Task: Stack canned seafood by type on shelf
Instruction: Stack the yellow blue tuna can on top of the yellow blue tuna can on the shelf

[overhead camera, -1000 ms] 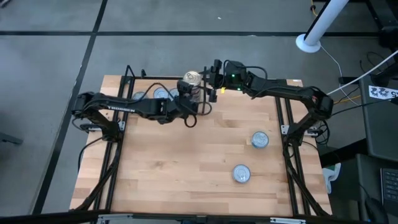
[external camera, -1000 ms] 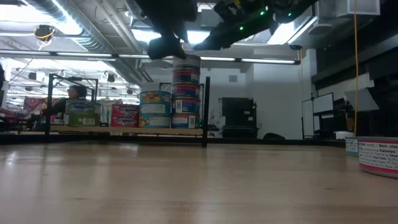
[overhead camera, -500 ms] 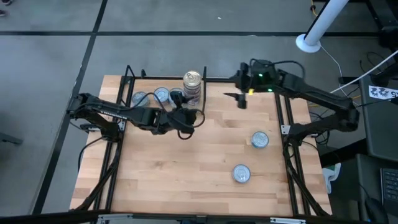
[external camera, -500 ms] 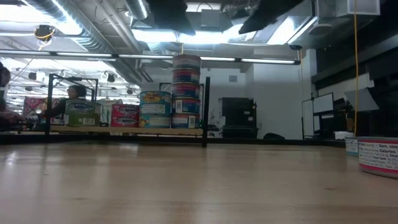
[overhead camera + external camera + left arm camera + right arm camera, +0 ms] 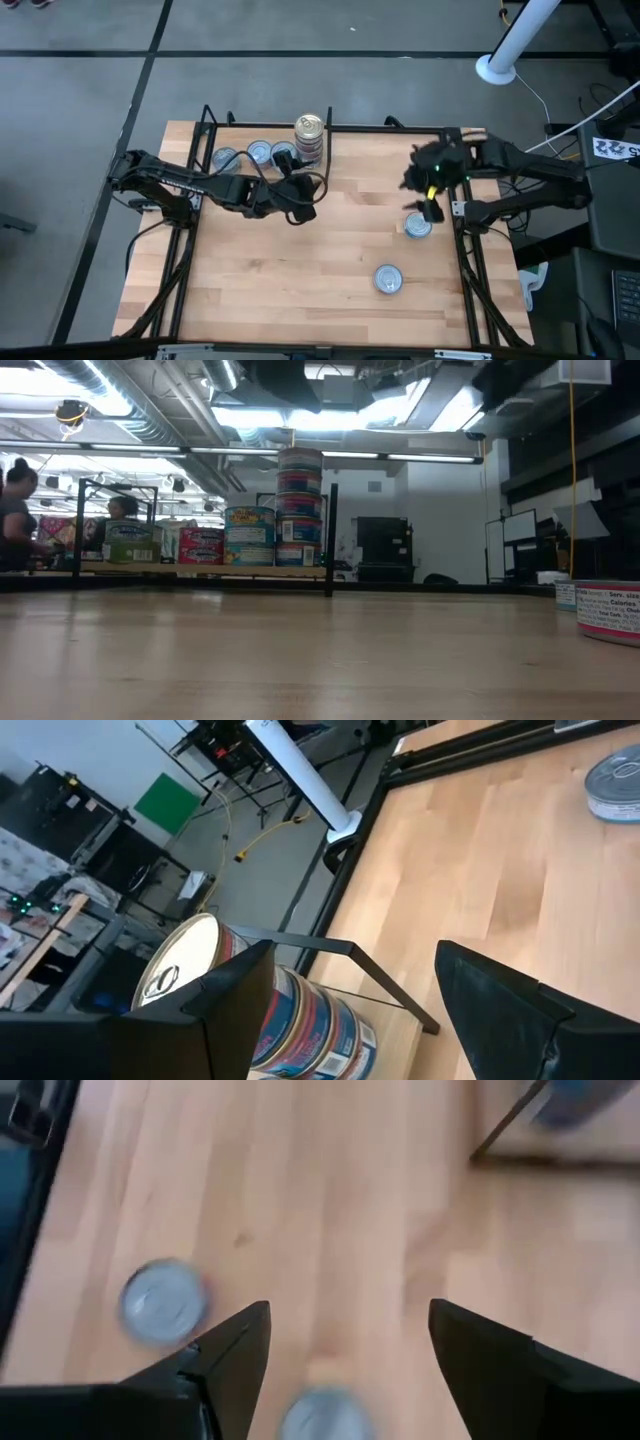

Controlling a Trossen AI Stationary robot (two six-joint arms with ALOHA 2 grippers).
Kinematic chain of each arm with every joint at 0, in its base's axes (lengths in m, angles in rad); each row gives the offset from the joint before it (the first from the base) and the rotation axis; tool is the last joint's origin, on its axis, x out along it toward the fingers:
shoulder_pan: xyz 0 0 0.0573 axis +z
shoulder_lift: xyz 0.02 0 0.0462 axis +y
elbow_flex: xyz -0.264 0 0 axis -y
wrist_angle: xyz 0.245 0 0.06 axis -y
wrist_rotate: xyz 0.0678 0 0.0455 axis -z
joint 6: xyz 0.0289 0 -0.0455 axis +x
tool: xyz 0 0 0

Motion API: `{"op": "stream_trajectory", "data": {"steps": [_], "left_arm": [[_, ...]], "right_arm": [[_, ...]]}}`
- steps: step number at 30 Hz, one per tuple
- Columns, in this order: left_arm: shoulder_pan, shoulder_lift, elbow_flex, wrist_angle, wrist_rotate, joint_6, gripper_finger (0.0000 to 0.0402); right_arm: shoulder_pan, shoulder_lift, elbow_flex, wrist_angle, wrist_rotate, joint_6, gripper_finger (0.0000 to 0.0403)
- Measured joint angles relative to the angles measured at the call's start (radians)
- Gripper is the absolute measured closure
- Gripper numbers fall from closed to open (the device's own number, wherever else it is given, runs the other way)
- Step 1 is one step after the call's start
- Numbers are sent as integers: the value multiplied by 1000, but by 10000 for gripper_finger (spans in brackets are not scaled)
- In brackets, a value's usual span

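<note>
A tall stack of tins (image 5: 310, 141) with a pale gold pull-tab top stands at the far edge of the shelf (image 5: 300, 270), beside the short black divider bar (image 5: 330, 540). Silver-blue flat tins (image 5: 258, 153) sit left of it. Two more flat tins (image 5: 417, 227) (image 5: 388, 279) lie apart on the right. My left gripper (image 5: 302, 198) hovers open just near of the stack (image 5: 185, 965). My right gripper (image 5: 428, 205) is open over the right-hand tin, with both loose tins (image 5: 160, 1300) (image 5: 320, 1415) below it.
The thin black frame (image 5: 458, 210) runs around the board's edges. The low view shows labelled tins (image 5: 250, 536) lined up left of the stack and a pink-labelled tin (image 5: 608, 608) at the right. People (image 5: 15, 510) stand in the room beyond the table.
My right gripper has left the stack's top, swung toward the table's right edge and come nearward over the right-hand tin. My left gripper has drawn back from the stack toward the near edge. The stack stands as before.
</note>
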Motion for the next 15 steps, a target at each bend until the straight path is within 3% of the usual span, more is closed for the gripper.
{"op": "stream_trajectory", "data": {"steps": [11,15], "left_arm": [[0,0,0,-1,0,-44,128],[0,0,0,-1,0,-45,128]], "right_arm": [[296,6,-170,-96,88,406,130],[407,7,-282,-94,198,537,130]]}}
